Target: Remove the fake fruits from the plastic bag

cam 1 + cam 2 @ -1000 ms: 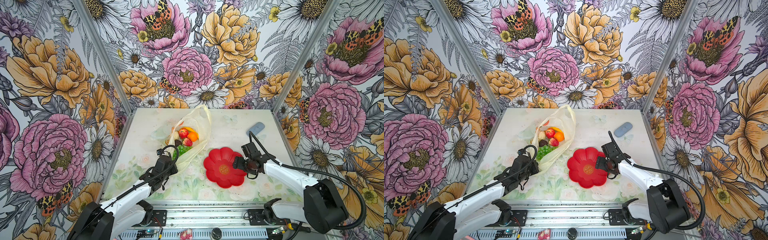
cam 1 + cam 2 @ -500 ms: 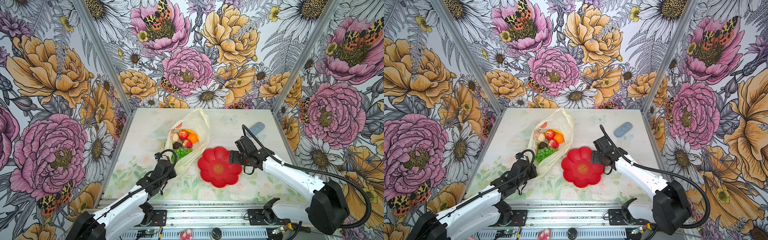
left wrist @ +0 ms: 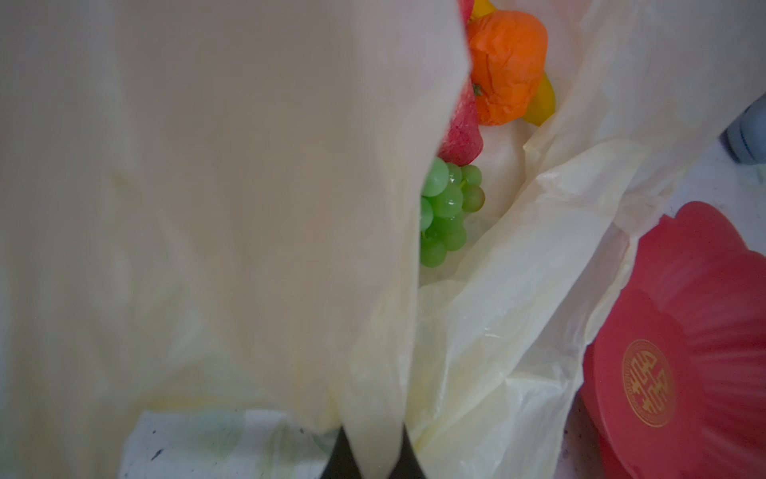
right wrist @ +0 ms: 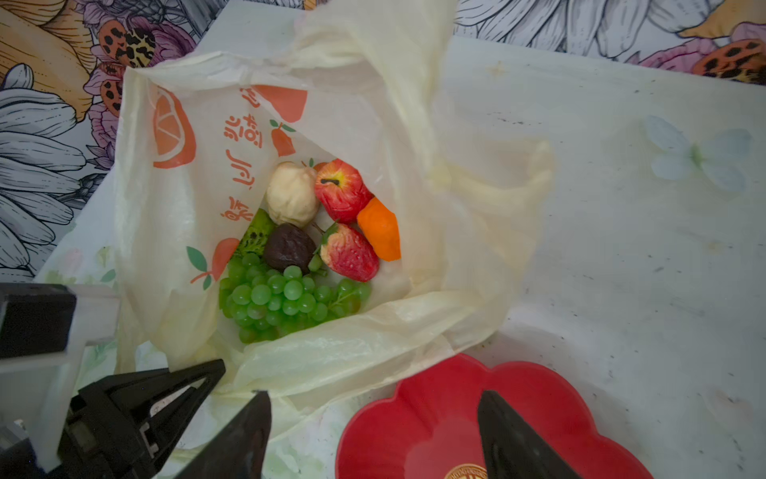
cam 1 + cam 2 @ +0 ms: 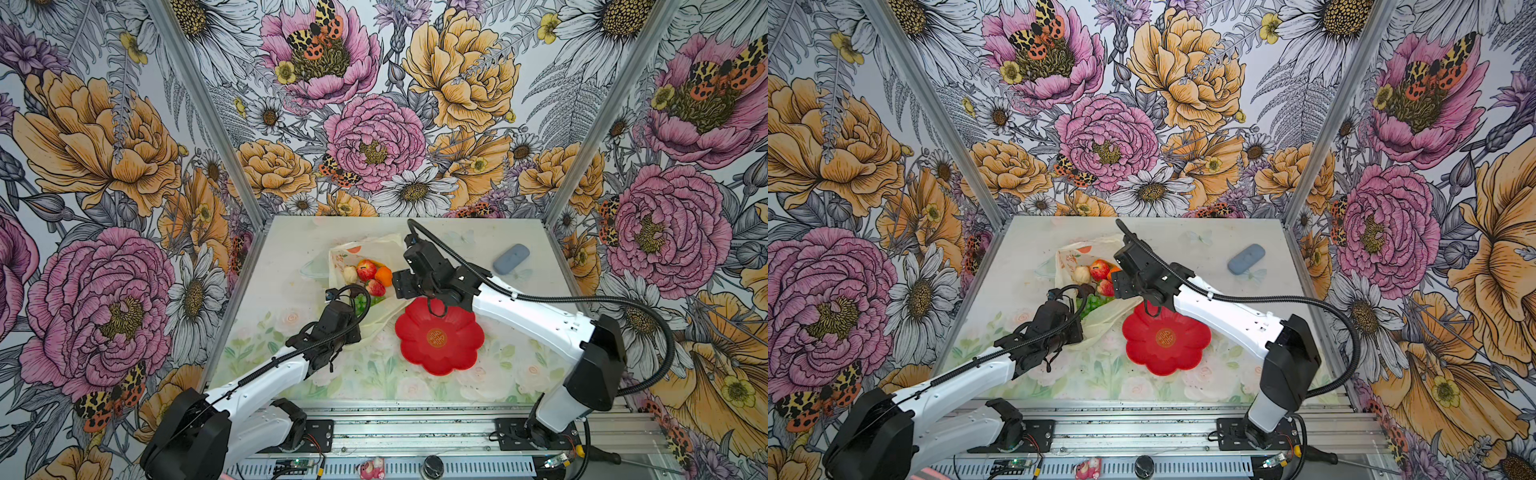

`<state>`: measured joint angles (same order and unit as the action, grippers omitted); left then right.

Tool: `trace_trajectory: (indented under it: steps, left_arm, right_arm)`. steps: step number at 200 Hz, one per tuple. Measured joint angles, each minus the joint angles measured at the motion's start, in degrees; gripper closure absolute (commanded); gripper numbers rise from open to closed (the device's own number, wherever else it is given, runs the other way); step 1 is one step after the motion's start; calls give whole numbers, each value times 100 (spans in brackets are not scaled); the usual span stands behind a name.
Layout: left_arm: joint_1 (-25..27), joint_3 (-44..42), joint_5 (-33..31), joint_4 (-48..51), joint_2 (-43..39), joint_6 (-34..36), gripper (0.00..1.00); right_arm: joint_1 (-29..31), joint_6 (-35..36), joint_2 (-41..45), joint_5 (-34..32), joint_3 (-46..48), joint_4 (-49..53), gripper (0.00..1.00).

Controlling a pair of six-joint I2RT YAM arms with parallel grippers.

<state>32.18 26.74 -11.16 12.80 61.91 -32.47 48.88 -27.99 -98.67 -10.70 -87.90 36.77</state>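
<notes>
The left gripper (image 3: 369, 454) is clenching a fold of the plastic bag (image 4: 182, 207), and the film is spreading across most of the left wrist view. The right gripper (image 4: 373, 396) is hanging with its jaws spread wide and nothing between them, just above the place where the bag's edge is touching the rim of the red flower-shaped plate (image 5: 440, 357).

The fake fruits are all lying in a heap inside the open bag. In a top view the green grape bunch (image 5: 362, 304) is sitting at 6 o'clock of the heap, the strawberry (image 5: 376, 287) at 4 o'clock, the orange (image 5: 383, 276) at 2 o'clock, a red apple (image 5: 365, 269) at 12 o'clock and the pale pear (image 5: 350, 274) at 10 o'clock. The right wrist view is also showing the dark mangosteen (image 4: 289, 247) and the bumpy green fruit (image 4: 257, 236); the yellow banana (image 3: 543, 103) is peeking out behind the orange.

The bag is lying on the tabletop (image 5: 457, 241) at 11 o'clock from the plate. A blue-grey oval thing (image 5: 511, 258) is resting well apart, at 2 o'clock from the plate.
</notes>
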Motion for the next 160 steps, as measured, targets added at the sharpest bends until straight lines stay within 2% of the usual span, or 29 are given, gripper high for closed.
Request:
trace_trajectory:
  steps: [28, 80, 160]
  left_arm:
    - [0, -186, 9, -201, -142, 118, 100]
    - [-22, -297, 55, -341, -284, 136, 100]
    - [-409, -481, 402, -542, -531, 87, 100]
  right_arm:
    - [66, 111, -1067, 308, -713, -44, 25]
    - [-39, 46, -2496, 391, -2081, -70, 26]
    - [-278, -168, -3998, 192, -3753, -146, 24]
